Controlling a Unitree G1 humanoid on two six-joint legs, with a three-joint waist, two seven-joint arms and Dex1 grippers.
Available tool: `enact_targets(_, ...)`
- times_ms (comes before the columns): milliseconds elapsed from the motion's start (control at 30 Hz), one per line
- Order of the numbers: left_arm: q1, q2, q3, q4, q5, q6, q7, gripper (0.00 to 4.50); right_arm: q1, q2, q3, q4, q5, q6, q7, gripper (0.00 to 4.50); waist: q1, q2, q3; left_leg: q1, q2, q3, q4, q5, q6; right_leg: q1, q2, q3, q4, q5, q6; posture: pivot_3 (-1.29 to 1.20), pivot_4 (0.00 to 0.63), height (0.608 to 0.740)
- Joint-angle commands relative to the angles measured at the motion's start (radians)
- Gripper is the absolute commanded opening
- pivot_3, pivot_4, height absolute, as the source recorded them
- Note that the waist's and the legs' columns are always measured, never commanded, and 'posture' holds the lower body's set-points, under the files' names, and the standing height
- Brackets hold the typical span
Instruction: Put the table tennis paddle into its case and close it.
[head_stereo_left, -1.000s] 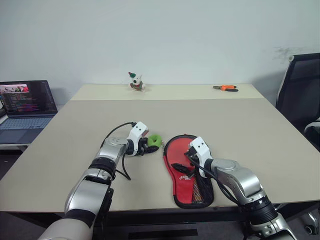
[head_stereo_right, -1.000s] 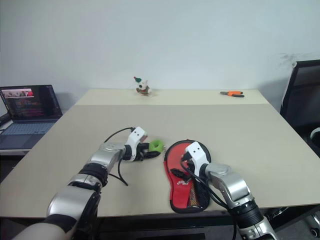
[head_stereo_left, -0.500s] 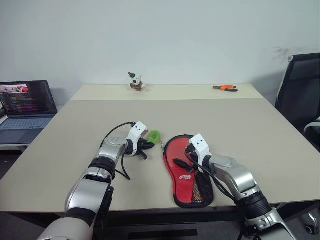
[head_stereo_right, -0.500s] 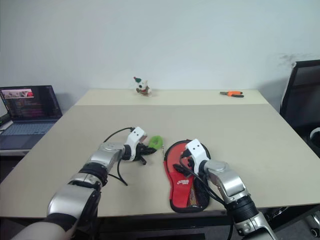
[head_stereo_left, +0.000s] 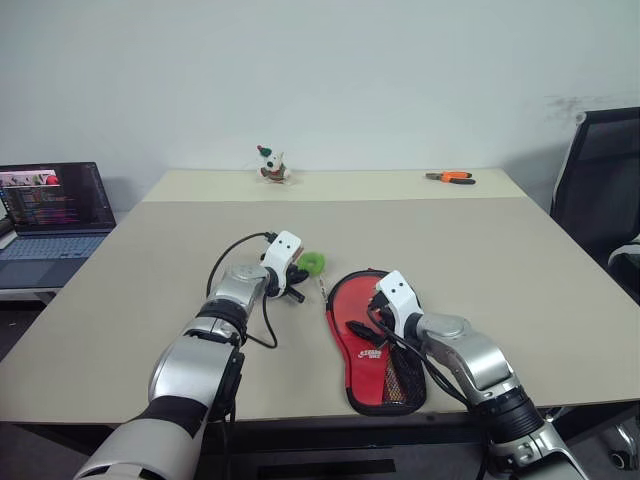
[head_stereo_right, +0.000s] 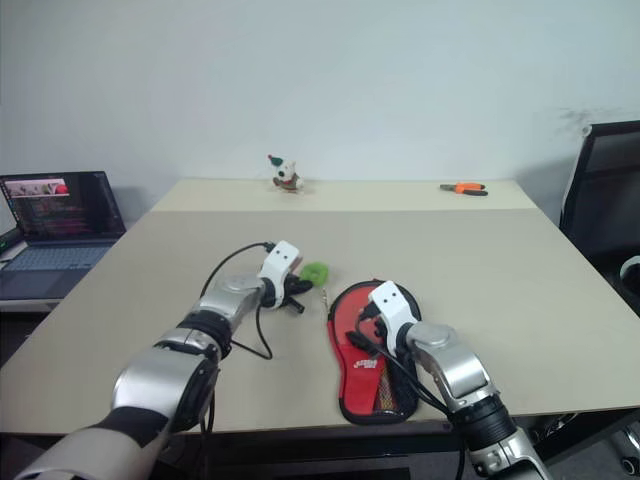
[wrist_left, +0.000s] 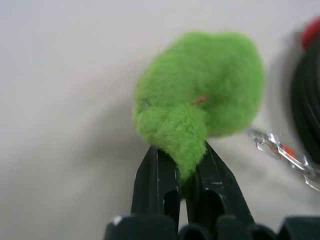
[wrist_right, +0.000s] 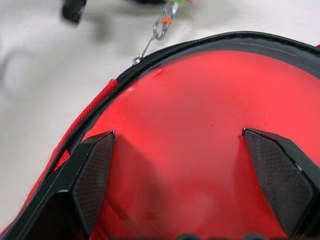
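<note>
The red table tennis paddle (head_stereo_left: 352, 300) case lies face up near the table's front edge; its white logo sits toward the near end by the mesh pocket (head_stereo_left: 402, 380). My right gripper (wrist_right: 177, 140) hovers open just over the red face, its fingertips (wrist_right: 95, 155) spread wide. To the left of the case, my left gripper (wrist_left: 178, 152) is shut on a fluffy green ball (wrist_left: 200, 95), which a small metal chain (wrist_left: 280, 147) links to the case's rim. The handle is hidden.
An open laptop (head_stereo_left: 50, 215) stands off the table's left side. A small toy figure (head_stereo_left: 270, 165) and orange pliers (head_stereo_left: 452, 176) lie at the far edge. A black chair (head_stereo_left: 600, 190) stands to the right.
My left gripper has closed on the green ball and carried it a little up and away from me. The right gripper stays open over the case, hardly moved.
</note>
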Motion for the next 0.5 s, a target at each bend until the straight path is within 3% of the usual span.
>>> enact_targets(33,-0.055,-0.011,0.027,0.014,0.013,-0.016,0.063,0.05,0.041,-0.011,0.043,0.042,-0.014,0.061,0.017,4.5,0.0,0.0,0.0,0.0,0.0,0.0,0.0,0.0,0.0,0.0,0.0,0.0,0.0,0.0,0.0,0.0,0.15,0.74)
enact_targets(500,-0.117,-0.068,0.035,0.054,0.099,-0.02,0.244,0.05,0.128,-0.088,0.118,-0.096,-0.039,0.146,0.058,4.5,0.0,-0.001,-0.002,0.001,-0.001,0.0,0.0,0.0,0.0,0.0,0.0,0.0,0.0,-0.002,0.003,0.0,0.15,0.74)
